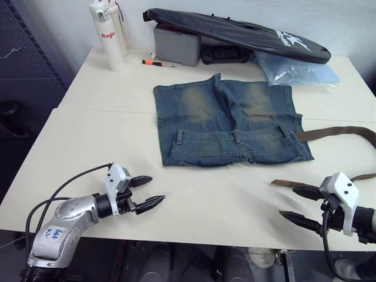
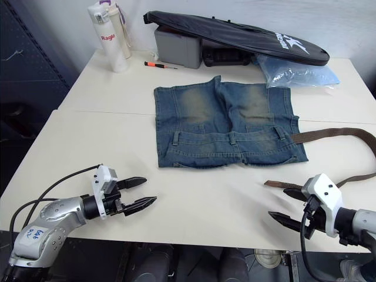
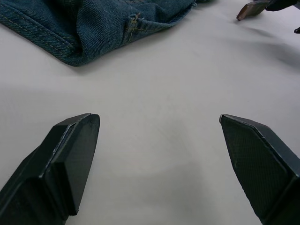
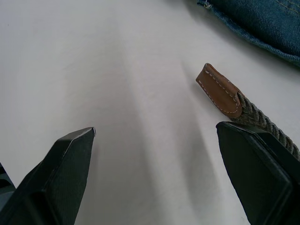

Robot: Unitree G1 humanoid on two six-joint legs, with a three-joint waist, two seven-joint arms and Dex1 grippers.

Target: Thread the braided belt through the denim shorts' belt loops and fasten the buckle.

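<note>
Shorts (image 1: 229, 123): spread flat on the white table (image 1: 88, 147), waistband toward me, legs pointing away. Three loops (image 1: 237, 136) stand along the waistband; none of them carries the belt.

Belt (image 1: 338, 134): emerges from beside the right edge of the shorts at waist height, runs toward the table's right edge, then doubles back toward me. Its free brown leather tip (image 4: 219, 89), stitched in pale thread, lies flat on the table just beside my right gripper (image 1: 298, 203), with the woven part passing next to one finger (image 4: 262, 164). I cannot tell whether that finger touches the belt. I cannot make out the buckle.

Right gripper: fingers spread wide, holding nothing, low over the near right part of the table, well clear of the shorts' hem.

Left gripper (image 1: 147, 192): fingers likewise apart and empty, over bare table at the near left, in front of the shorts' left corner and apart from it.

Far edge of table: white bottle (image 1: 108, 35), small screwdriver (image 1: 157, 63) with an orange handle, grey box (image 1: 176, 46), long black bag (image 1: 241, 34) resting across it, and a clear plastic packet (image 1: 296, 71).
</note>
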